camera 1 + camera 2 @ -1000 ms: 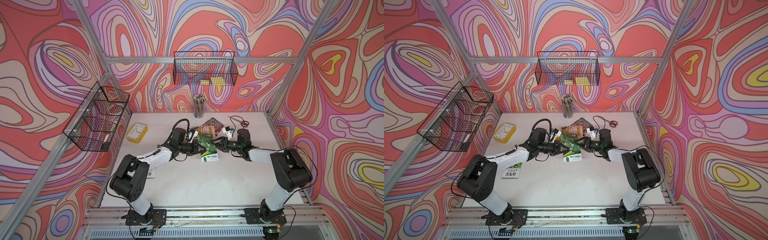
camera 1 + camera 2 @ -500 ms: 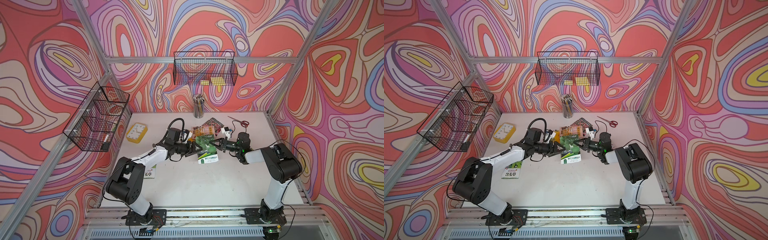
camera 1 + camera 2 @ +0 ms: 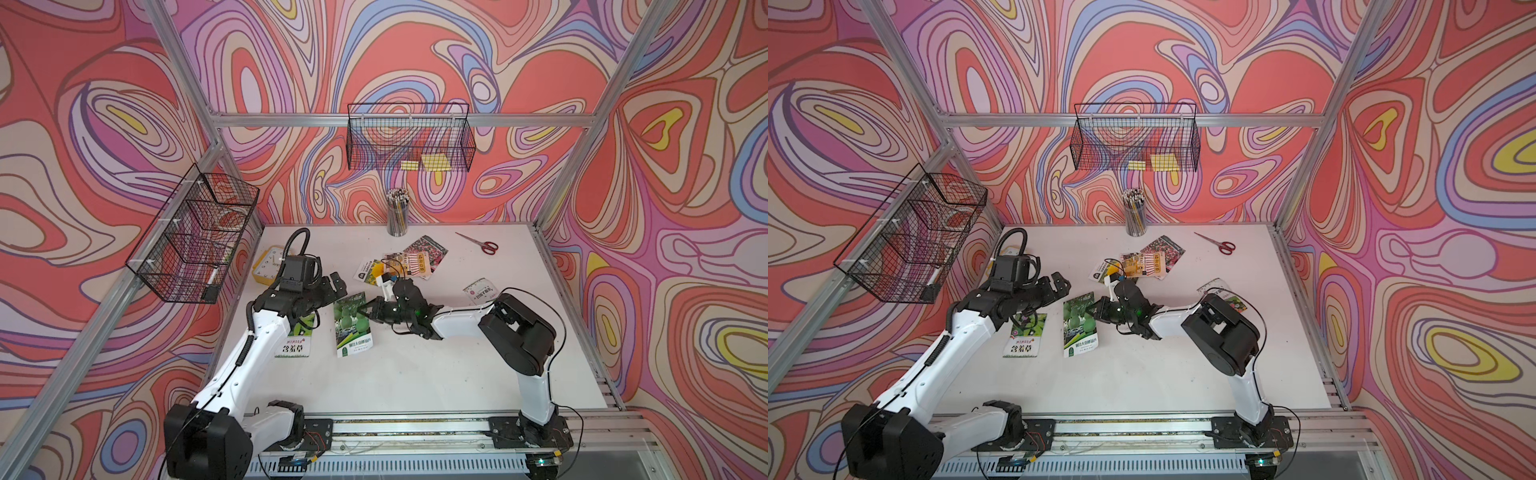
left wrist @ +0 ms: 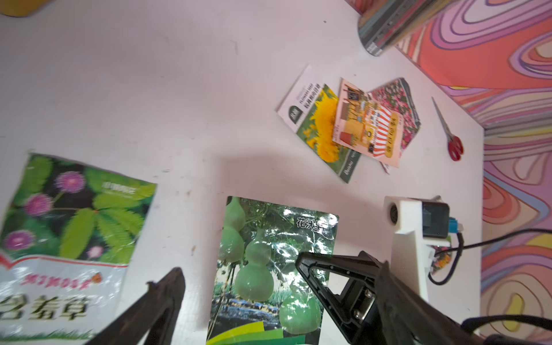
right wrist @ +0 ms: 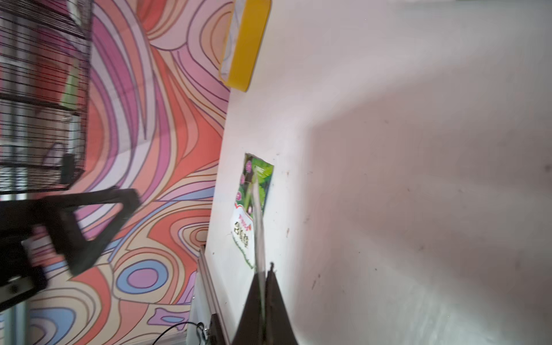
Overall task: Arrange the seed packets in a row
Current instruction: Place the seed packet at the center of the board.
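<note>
Right wrist view shows the right gripper (image 5: 264, 274) with its two black fingers pressed together on the thin edge of one glossy green seed packet printed with pale gourds (image 3: 352, 328). In both top views that clamp sits on the gourd packet's right-hand edge. Whether the gripped end is off the white tabletop (image 3: 415, 374) cannot be told. The left gripper (image 3: 338, 282) hangs with its fingers spread wide and nothing between them, back-left of the gourd packet.

Six seed packets can be counted in a top view.
- Two lie side by side with a gap, left of the tabletop's middle. The green-and-white mimosa packet with purple flowers (image 3: 297, 345) is nearer the left edge, and the gourd packet is to its right.
- Three overlap in one pile toward the back edge. The orange shopfront packet with a striped awning (image 3: 411, 264) lies on top of the yellow sunflower packet (image 3: 368, 270) and the pink flower-field packet (image 3: 430, 248).
- One crumpled white packet (image 3: 480, 291) lies nearer the right edge, beside the right arm.

Also on the tabletop:
- one yellow-framed clock (image 3: 266, 266) at the left edge
- one clear cup of pencils (image 3: 397, 216) at the back edge
- one pair of red-handled scissors (image 3: 484, 245) toward the back right corner

Two black wire baskets hang on the walls, one at the left (image 3: 195, 237) and one at the back (image 3: 409, 137). The back basket holds two yellow sticky-note pads (image 3: 435, 162).
</note>
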`<state>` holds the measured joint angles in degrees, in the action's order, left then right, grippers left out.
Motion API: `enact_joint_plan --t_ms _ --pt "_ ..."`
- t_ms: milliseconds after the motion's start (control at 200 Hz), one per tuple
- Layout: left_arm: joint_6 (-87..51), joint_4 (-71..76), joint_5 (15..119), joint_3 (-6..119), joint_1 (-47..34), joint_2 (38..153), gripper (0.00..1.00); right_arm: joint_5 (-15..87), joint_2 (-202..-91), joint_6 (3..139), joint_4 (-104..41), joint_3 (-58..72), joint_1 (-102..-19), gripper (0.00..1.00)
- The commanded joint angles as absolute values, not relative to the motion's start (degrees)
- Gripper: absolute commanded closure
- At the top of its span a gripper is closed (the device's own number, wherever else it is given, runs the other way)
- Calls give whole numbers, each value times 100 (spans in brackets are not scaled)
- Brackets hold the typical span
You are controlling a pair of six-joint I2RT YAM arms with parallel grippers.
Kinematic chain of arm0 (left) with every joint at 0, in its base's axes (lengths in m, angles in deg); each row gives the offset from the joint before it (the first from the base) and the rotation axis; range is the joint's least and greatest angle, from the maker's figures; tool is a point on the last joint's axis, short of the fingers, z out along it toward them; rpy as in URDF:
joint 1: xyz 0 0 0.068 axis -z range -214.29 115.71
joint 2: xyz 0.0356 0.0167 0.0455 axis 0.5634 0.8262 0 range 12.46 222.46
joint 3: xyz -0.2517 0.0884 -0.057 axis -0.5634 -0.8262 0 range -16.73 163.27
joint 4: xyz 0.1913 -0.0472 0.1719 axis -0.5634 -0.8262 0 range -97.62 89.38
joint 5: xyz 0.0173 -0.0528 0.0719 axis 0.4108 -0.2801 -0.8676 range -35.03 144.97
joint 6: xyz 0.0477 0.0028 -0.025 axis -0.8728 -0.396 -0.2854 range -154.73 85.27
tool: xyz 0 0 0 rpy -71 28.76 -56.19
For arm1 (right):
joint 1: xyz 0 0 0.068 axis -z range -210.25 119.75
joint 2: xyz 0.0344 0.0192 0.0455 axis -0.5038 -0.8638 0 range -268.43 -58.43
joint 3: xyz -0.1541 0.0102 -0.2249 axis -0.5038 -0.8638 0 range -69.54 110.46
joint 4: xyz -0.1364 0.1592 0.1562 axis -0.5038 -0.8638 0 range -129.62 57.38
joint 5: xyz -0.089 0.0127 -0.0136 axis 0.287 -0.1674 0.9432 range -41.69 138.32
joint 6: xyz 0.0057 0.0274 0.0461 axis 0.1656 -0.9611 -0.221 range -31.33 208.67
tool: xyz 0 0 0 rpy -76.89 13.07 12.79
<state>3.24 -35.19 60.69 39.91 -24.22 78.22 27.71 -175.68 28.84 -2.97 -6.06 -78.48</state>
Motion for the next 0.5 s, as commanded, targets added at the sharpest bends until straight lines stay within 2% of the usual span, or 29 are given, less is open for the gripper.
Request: enact_joint_plan --t_ms 0,150,496 --pt "523 -3966 5138 3874 -2557 7372 1 3517 -17903 2498 -323 -272 -8053 100" --pt "666 -3617 5083 3557 -2620 6910 1 3778 -18309 2633 -805 418 -8374 100" --pt "768 -3504 5163 3366 -2638 6972 1 4130 -18732 2244 -1142 950 -8597 100"
